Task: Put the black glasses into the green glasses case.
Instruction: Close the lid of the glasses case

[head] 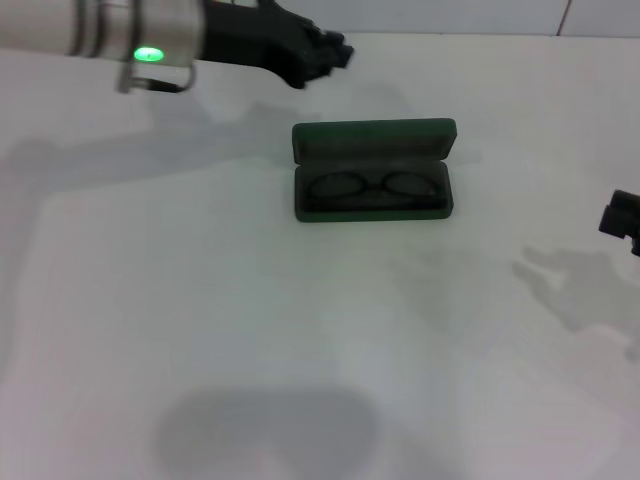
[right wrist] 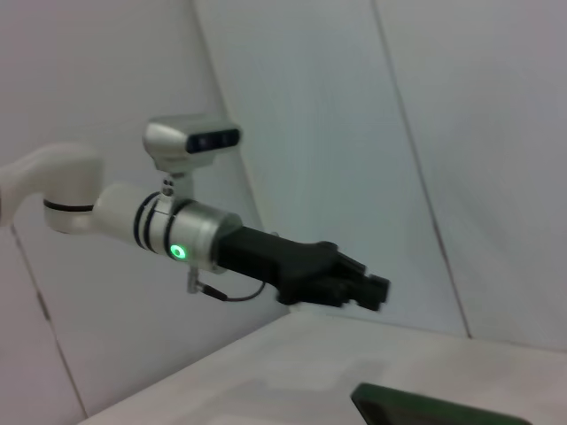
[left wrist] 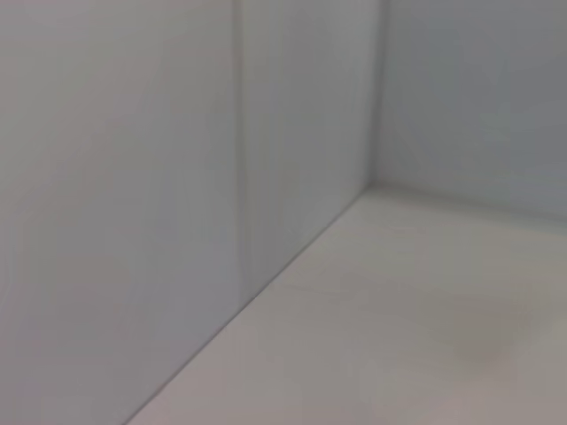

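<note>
The green glasses case (head: 372,170) lies open in the middle of the white table, its lid standing up at the far side. The black glasses (head: 375,185) lie inside its tray, lenses side by side. My left gripper (head: 338,52) hovers above the far part of the table, up and to the left of the case, shut and empty. It also shows in the right wrist view (right wrist: 376,289), with an edge of the case (right wrist: 425,405) below it. My right gripper (head: 620,216) shows only partly at the right edge, away from the case.
The white table (head: 300,330) runs to a pale wall (head: 450,15) at the back. The left wrist view shows only the wall (left wrist: 133,177) and the table's corner (left wrist: 399,292).
</note>
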You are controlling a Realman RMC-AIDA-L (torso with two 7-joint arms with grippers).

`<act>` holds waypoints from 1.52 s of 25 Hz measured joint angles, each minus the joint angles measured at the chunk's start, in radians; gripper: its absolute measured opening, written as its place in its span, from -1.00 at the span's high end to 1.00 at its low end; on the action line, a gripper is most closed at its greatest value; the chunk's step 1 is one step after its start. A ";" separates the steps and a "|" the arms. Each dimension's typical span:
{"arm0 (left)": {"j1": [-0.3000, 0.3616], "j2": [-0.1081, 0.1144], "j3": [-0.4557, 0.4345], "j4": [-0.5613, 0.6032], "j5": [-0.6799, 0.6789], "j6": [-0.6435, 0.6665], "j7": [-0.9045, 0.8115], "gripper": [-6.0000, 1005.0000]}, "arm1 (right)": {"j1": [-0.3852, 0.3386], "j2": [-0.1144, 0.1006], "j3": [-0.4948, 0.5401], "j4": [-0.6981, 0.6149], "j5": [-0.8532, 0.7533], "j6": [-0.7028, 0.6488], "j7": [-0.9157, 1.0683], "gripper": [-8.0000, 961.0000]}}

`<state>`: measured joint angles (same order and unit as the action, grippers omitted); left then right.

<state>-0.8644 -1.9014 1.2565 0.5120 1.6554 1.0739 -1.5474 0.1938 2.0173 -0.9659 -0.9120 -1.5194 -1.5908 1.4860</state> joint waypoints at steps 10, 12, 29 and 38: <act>-0.065 -0.078 0.000 -0.029 0.175 -0.143 -0.053 0.68 | 0.033 0.000 0.016 0.081 -0.004 0.009 -0.035 0.52; -0.064 -0.080 0.000 -0.040 0.176 -0.140 -0.053 0.68 | 0.040 0.000 0.013 0.085 -0.004 0.018 -0.038 0.52; -0.064 -0.134 0.000 -0.043 0.180 -0.149 -0.040 0.67 | 0.065 0.000 0.009 0.138 -0.006 0.034 -0.055 0.51; -0.062 -0.139 0.000 -0.052 0.181 -0.173 -0.040 0.67 | 0.065 0.000 0.009 0.149 -0.006 0.034 -0.056 0.50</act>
<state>-0.9262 -2.0402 1.2563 0.4604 1.8368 0.9010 -1.5876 0.2585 2.0171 -0.9571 -0.7633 -1.5255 -1.5569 1.4301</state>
